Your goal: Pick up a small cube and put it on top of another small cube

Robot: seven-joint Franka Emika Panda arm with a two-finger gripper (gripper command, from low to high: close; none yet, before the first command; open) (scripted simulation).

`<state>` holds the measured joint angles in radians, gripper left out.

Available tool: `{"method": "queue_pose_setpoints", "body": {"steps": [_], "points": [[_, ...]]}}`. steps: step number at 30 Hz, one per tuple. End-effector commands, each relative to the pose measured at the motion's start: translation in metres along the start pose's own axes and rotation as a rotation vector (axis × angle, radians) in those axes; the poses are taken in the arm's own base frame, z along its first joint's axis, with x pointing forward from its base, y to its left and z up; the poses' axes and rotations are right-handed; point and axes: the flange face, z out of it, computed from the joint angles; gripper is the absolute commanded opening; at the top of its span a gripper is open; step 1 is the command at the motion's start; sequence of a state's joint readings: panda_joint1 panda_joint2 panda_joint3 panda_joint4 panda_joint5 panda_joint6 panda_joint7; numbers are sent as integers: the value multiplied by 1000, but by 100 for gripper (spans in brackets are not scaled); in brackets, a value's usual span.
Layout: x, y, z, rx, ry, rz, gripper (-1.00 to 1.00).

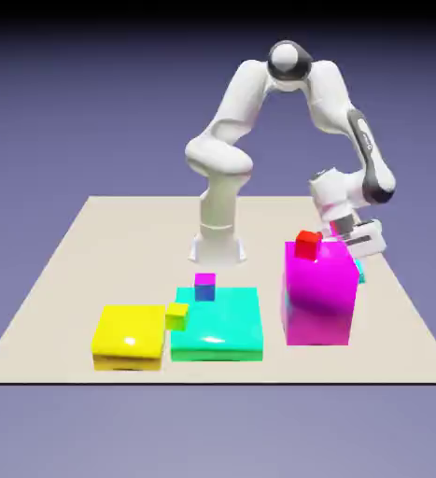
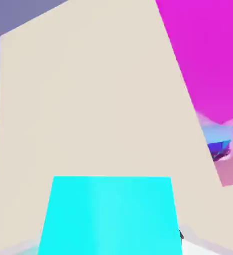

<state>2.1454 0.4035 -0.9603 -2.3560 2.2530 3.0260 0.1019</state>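
Observation:
The small cube (image 2: 111, 214), plain cyan, fills the bottom of the hand view between my fingers, which it mostly hides. In the exterior view only a cyan sliver of the small cube (image 1: 359, 272) shows past the big magenta block's right edge. My gripper (image 1: 358, 254) is low behind that block and shut on the cube. The other small cube (image 1: 204, 279), tiny with a magenta top and a blue front, sits on the wide cyan slab (image 1: 226, 327), well to the exterior view's left of the gripper.
A big magenta block (image 1: 320, 297) with a red cube (image 1: 307, 245) on top stands right in front of the gripper; the same block (image 2: 208, 55) fills the hand view's upper right. A yellow slab (image 1: 128, 336) lies left of the cyan slab, and a small yellow cube (image 1: 175, 316) sits on the cyan slab's left edge.

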Motion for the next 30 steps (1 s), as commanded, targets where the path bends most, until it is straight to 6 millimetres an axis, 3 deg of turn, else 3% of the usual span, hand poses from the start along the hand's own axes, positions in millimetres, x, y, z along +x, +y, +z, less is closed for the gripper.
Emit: {"method": "queue_pose_setpoints", "body": {"steps": [1, 6, 12, 16, 21, 30], "points": [[-6, -22, -5, 26, -45, -7, -100], [-12, -137, -48, 188, -239, -47, -100], [96, -164, -55, 195, -214, -319, -100], [165, -166, -66, 186, -209, -496, -100], [245, -152, -87, 166, -219, -710, -100], [360, -89, -138, 132, -292, -1074, -100]]}}
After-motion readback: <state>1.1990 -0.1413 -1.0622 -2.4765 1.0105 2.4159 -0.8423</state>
